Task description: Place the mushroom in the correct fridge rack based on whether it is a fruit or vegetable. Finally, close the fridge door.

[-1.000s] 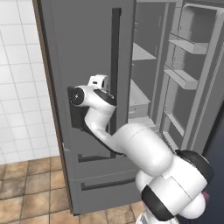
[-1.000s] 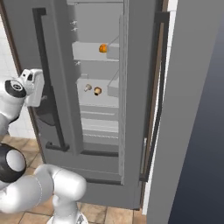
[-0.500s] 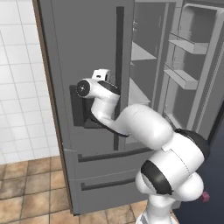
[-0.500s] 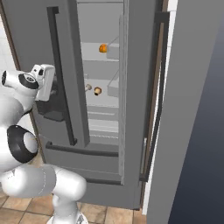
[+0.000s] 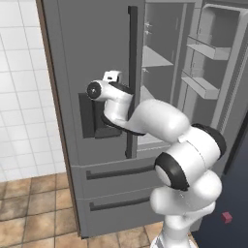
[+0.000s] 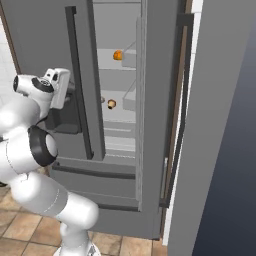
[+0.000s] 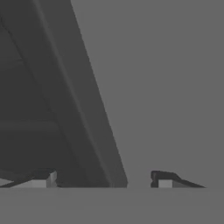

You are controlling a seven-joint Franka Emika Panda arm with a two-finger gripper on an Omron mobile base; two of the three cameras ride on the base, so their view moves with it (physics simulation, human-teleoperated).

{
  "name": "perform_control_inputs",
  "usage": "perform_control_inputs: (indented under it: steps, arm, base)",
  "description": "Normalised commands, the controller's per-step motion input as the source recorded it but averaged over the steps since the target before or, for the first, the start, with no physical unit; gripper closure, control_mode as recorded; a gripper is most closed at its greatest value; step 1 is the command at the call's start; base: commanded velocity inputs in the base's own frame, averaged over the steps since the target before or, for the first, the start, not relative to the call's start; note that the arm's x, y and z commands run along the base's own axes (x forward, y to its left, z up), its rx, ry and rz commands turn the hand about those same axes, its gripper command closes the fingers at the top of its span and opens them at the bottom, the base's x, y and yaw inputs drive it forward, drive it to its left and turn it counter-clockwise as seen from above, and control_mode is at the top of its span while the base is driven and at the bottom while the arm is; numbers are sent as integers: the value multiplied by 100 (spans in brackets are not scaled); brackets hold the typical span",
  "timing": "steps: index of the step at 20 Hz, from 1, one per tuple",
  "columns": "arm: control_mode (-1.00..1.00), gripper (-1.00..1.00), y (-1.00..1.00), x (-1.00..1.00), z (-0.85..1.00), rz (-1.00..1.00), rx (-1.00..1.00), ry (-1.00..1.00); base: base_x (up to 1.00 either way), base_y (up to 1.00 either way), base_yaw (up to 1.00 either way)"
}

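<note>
In the left base view, the white arm is seen rising from 5 o'clock and bending toward the closed left fridge door [image 5: 92,72], its wrist held against the dark vertical door handle [image 5: 131,82]. The gripper [image 5: 127,102] itself is hidden behind the wrist, so its jaws cannot be judged here. The open right fridge door [image 5: 218,63] with its door bins is seen at 2 o'clock.

In the right base view, the mushroom [image 6: 111,104] is found resting on the fridge rack [image 6: 116,113], slightly to 11 o'clock of the picture's centre. A round orange fruit [image 6: 117,55] is seen on the upper shelf [image 6: 107,67], at 12 o'clock from the mushroom and well apart from it. The hand is held at 9 o'clock, beside the left door's handle.

In the hand view, two dark fingertips [image 7: 164,179] are seen at the bottom edge, spread apart with nothing between them, the edge of the door's dark dispenser recess running diagonally above them.
</note>
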Motion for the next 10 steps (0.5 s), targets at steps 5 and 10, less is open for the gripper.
perform_control_inputs:
  steps: [5, 10]
  arm:
    - [-100, -100, 0, 42, -11, 0, 0, 0]
    - [-100, -100, 0, -53, -1, 1, 0, -13]
  base:
    - [0, 0, 0]
    - [0, 0, 0]
